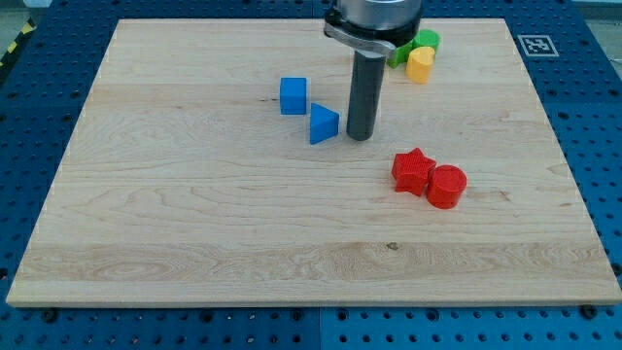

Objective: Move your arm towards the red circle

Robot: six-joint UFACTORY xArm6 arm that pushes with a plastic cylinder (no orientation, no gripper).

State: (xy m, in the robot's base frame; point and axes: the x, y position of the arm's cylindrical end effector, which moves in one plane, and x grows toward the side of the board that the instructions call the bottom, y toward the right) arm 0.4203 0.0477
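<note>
The red circle [447, 186] is a short red cylinder lying right of the board's middle, touching a red star [413, 170] on its left. My tip [360, 135] rests on the board up and to the left of both red blocks, clearly apart from them. A blue triangle [324, 124] lies just left of my tip, very close to it. A blue cube [293, 95] lies a little further up and left.
A yellow block [420, 64] and a green block [425, 42] sit at the view's top, right of the rod, partly hidden by the arm's body. The wooden board [194, 214] lies on a blue perforated table. A marker tag [535, 44] is at the board's top right corner.
</note>
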